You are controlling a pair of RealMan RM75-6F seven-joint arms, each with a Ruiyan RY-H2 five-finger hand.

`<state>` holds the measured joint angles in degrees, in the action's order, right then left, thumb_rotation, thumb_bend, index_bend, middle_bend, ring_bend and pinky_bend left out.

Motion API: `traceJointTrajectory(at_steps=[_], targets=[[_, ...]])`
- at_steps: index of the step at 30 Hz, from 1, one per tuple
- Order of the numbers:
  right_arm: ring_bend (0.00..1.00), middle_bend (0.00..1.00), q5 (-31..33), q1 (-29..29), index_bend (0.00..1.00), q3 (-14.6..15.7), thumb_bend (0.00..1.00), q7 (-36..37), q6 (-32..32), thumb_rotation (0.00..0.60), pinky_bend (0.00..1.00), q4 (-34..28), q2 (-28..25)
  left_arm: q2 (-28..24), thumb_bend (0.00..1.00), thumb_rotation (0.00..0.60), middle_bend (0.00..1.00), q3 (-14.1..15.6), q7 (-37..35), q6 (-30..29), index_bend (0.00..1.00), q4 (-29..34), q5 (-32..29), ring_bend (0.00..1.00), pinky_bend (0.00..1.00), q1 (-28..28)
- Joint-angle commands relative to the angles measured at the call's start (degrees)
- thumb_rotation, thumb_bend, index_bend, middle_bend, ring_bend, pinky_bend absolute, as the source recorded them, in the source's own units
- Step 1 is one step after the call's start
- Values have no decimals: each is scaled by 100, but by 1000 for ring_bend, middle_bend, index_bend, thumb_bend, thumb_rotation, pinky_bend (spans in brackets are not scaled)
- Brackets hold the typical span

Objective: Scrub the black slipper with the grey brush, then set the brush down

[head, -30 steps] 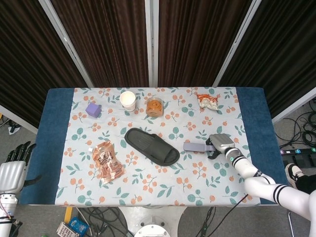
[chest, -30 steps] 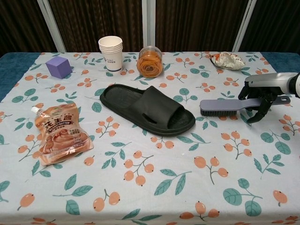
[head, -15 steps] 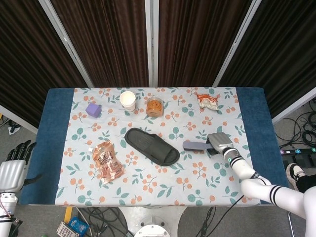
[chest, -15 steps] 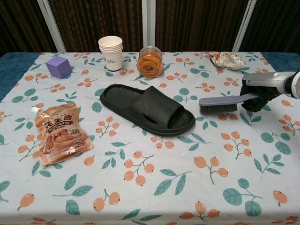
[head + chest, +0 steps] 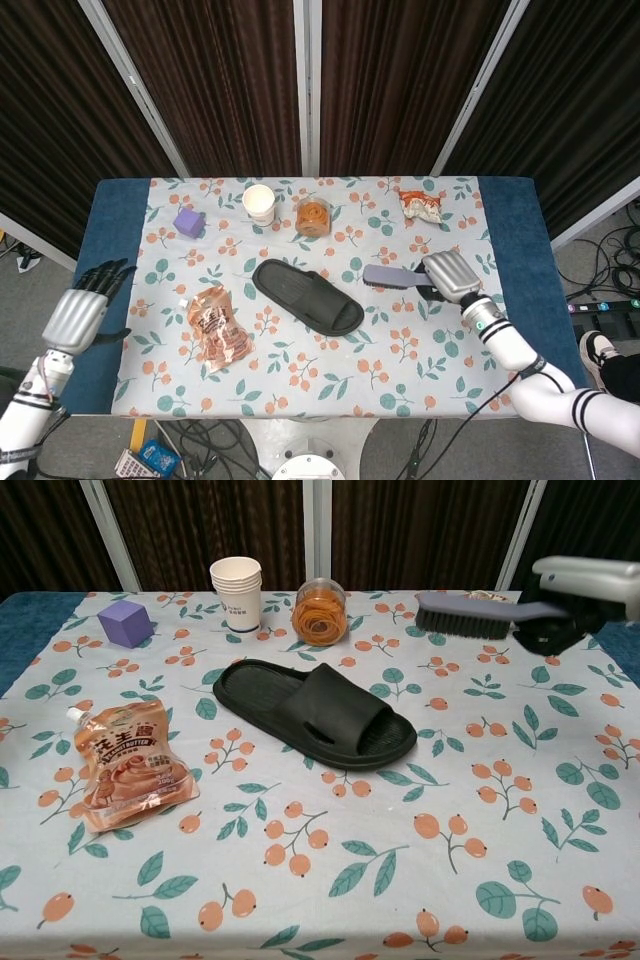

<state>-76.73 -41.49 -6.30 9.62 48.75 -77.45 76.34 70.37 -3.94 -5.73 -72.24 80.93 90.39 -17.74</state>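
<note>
right hand (image 5: 578, 598) grasps grey brush (image 5: 462, 614) (lifted) | left hand (image 5: 80, 308) released | orange pouch (image 5: 130, 765): Chinese lettering

Your right hand (image 5: 448, 274) has a flat silver-grey metal back with black fingers beneath it, and its wrist shows a small green light before the forearm runs on in glossy white shells broken by black bands. Your left hand (image 5: 76, 312) matches it: a silver-grey back plate, slim black fingers, a white forearm below. In the chest view only the right hand's (image 5: 580, 590) pale grey casing and dark underside show.
</note>
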Motion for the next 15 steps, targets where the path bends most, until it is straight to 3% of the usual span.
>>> traceJointTrajectory(at_steps=[1,8,15], targets=[[1000,1000,-229,5,1000,-158,757,61,197,600,1000,-319,-363,112,63,600,160,-140,-520,629,149,-125,346,101,162,-733],[1000,1000,-71,-81,1000,-270,756,-493,138,600,1000,-842,-693,802,76,600,161,-287,-1281,2171,148,-999,514,101,162,-2249],[1000,1000,263,-127,1000,-278,755,-916,-37,600,1000,-1055,-747,1736,85,600,159,-206,-1323,2921,148,-2091,662,101,162,-3225]])
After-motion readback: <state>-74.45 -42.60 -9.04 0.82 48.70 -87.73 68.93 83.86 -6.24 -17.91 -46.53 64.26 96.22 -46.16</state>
